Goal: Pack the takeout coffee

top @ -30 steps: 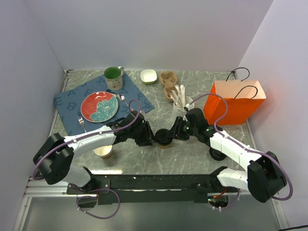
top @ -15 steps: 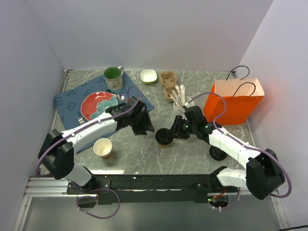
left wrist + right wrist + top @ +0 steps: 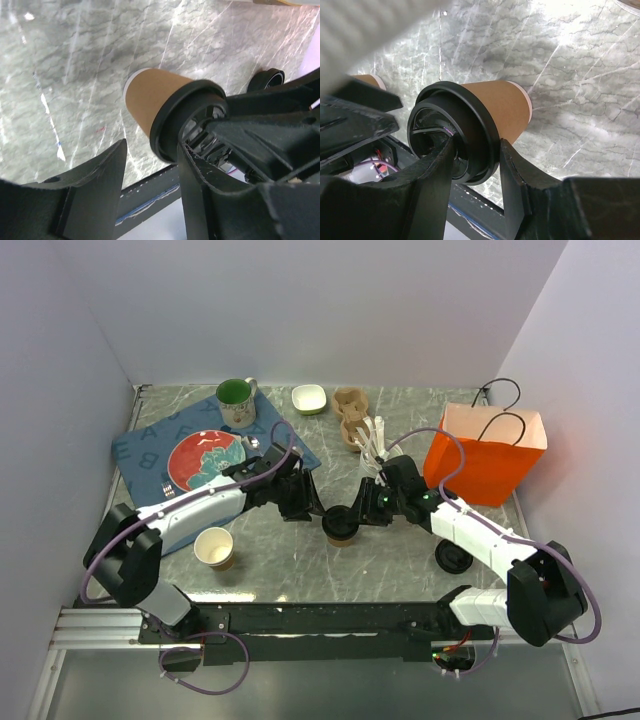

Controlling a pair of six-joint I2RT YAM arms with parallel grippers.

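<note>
The takeout coffee (image 3: 340, 529), a brown paper cup with a black lid, stands upright on the marble table near the middle front. My right gripper (image 3: 354, 519) is shut on its lid from the right. In the right wrist view both fingers (image 3: 512, 170) press the lid rim of the coffee (image 3: 505, 107). My left gripper (image 3: 311, 510) is at the left edge of the cup's lid, part-open and closing. In the left wrist view the coffee (image 3: 155, 95) lies just ahead of the right finger (image 3: 200, 190).
An orange paper bag (image 3: 490, 455) stands open at the right. A loose black lid (image 3: 453, 559) lies in front of it. A lidless tan cup (image 3: 215, 548) stands front left. A plate (image 3: 205, 462), green mug (image 3: 236, 400), white bowl (image 3: 309, 398) and cup carrier (image 3: 350, 415) sit behind.
My left gripper pulled back from the cup toward the upper left, then edged a little closer again. The right gripper has kept its hold on the lid; the cup barely moved.
</note>
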